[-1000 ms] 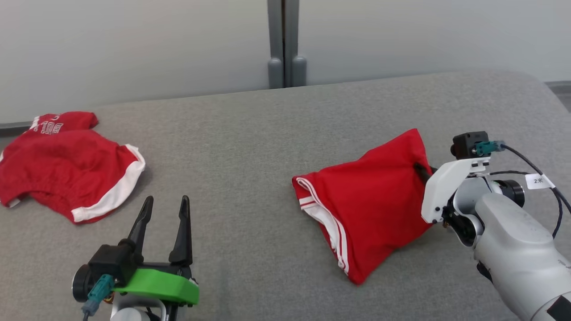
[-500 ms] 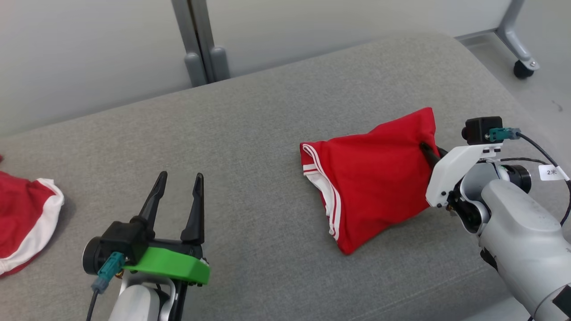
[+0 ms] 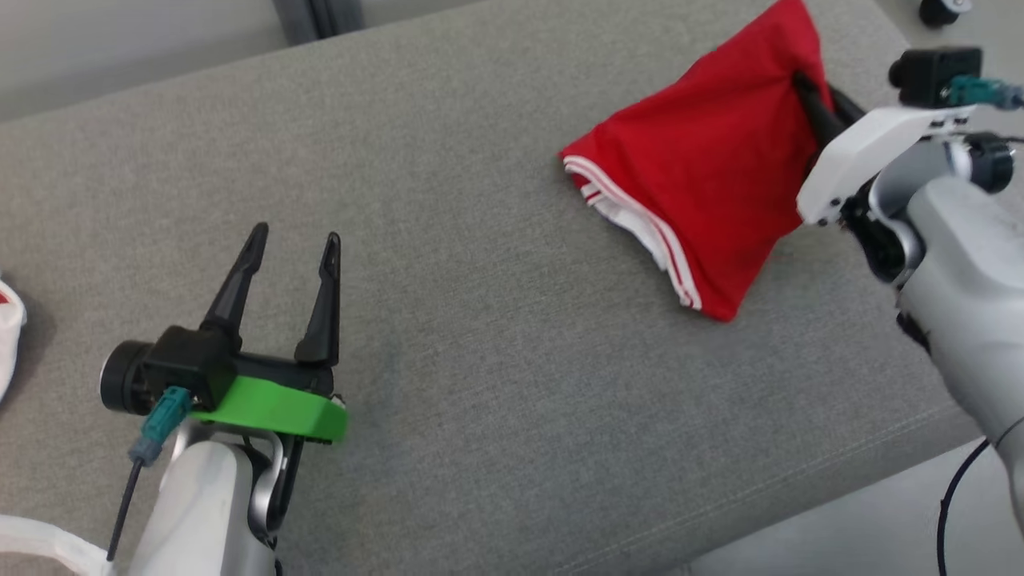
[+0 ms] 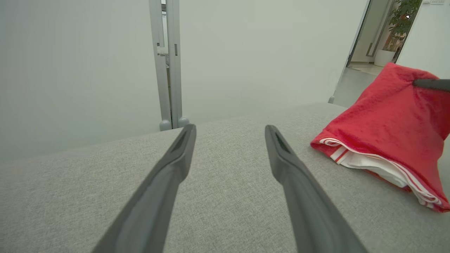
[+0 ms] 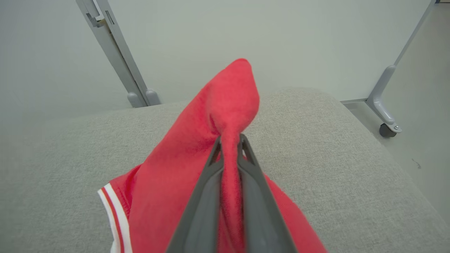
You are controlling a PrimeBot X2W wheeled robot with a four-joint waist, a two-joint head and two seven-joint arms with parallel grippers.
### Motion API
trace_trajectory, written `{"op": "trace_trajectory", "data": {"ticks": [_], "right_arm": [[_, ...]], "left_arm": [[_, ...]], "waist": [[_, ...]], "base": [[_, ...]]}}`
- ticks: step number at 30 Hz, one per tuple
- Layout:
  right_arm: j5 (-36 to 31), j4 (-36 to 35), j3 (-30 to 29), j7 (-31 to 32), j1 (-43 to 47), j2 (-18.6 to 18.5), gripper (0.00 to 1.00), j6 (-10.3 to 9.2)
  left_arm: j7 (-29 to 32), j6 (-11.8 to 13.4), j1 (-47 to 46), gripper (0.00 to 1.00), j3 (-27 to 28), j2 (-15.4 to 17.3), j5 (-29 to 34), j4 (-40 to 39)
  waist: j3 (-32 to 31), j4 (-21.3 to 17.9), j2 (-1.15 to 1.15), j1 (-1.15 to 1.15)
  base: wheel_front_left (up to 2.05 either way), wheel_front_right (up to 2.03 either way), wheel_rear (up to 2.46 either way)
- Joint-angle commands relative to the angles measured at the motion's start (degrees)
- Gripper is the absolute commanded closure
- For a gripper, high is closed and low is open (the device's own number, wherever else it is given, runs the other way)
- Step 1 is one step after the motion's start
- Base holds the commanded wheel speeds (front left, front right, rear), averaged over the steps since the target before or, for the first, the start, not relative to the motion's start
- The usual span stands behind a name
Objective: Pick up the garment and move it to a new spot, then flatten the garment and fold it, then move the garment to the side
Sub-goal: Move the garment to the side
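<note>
The garment [image 3: 704,160] is red with white striped trim and lies on the grey table [image 3: 480,200] near its far right end. One edge is pulled up into a peak. My right gripper [image 3: 804,84] is shut on that raised edge, and in the right wrist view the red garment [image 5: 211,123] is pinched between the tips of the right gripper [image 5: 230,138]. At the lower left my left gripper [image 3: 294,236] is open and holds nothing, well apart from the garment. In the left wrist view the left gripper [image 4: 229,128] points across bare cloth, with the garment [image 4: 390,119] to its right.
A white edge of another garment [image 3: 8,320] shows at the far left. A grey post [image 3: 312,16] stands behind the table. A caster wheel [image 5: 386,130] stands on the floor past the table's right end. The table's front edge [image 3: 840,496] runs across the lower right.
The head camera has swung right and down, so the whole picture has shifted. My right gripper keeps its hold on the garment's raised edge. The left gripper stays open.
</note>
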Motion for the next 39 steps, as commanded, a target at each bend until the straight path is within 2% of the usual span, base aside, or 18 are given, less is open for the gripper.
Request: {"op": "trace_trajectory", "data": {"ticks": [1, 10, 17, 18, 19, 20, 28, 36, 39], "right_arm": [[0.67, 0.99, -0.26, -0.32, -2.07, -0.8, 1.0, -0.1], [3.26, 9.28, -2.6, -2.01, -11.94, -8.21, 1.0, -0.1], [3.18, 16.38, -2.87, -2.31, -15.57, -10.35, 1.0, -0.09], [3.1, 16.88, -2.8, -2.34, -15.67, -10.16, 0.67, -0.09], [2.87, 17.47, -2.6, -2.64, -15.66, -9.85, 0.14, -0.09], [2.66, 17.85, -2.54, -3.07, -15.72, -9.7, 0.0, -0.09], [-1.57, 19.92, -1.17, -6.57, -14.81, -8.46, 0.0, -0.1], [-7.19, 19.77, 0.49, -7.66, -13.78, -6.45, 0.0, -0.1], [-8.36, 16.02, 0.46, -7.58, -11.49, -5.69, 0.0, -0.1]], "left_arm": [[0.22, -0.18, -1.67, 0.0, -0.03, 0.78, 0.65, -0.24], [0.5, 0.21, -5.76, 0.0, -0.38, 1.71, 1.42, -1.86], [0.3, 0.43, -6.98, 0.0, -0.71, 1.71, 1.47, -1.98], [0.28, 0.49, -7.06, 0.0, -0.72, 1.68, 1.44, -1.89], [0.24, 0.56, -7.11, 0.0, -0.7, 1.67, 1.37, -1.7], [0.22, 0.64, -7.07, 0.0, -0.69, 1.66, 1.32, -1.5], [-0.08, 0.77, -5.35, 0.0, -0.1, 1.25, 0.24, 0.19], [-0.08, 0.87, -0.6, 0.0, 2.22, -0.07, -1.5, 0.32], [-0.09, 0.99, 2.29, 0.0, 3.98, -0.62, -2.28, -0.06]], "waist": [[8.45, 3.5, 0.0, 0.0], [16.34, 6.32, 0.0, 0.0], [18.24, 6.97, 0.0, 0.0], [18.25, 7.0, 0.0, 0.0], [18.19, 6.99, 0.0, 0.0], [18.05, 6.97, 0.0, 0.0], [12.28, 6.73, 0.0, 0.0], [0.66, 7.91, 0.0, 0.0], [-4.21, 8.72, 0.0, 0.0]], "base": [[0.0, 0.0, 0.0], [0.0, 0.0, 0.0], [0.0, 0.0, 0.0], [0.0, 0.0, 0.0], [0.0, 0.0, 0.0], [0.0, 0.0, 0.0], [0.0, 0.0, 0.0], [0.0, 0.0, 0.0], [0.0, 0.0, 0.0]]}}
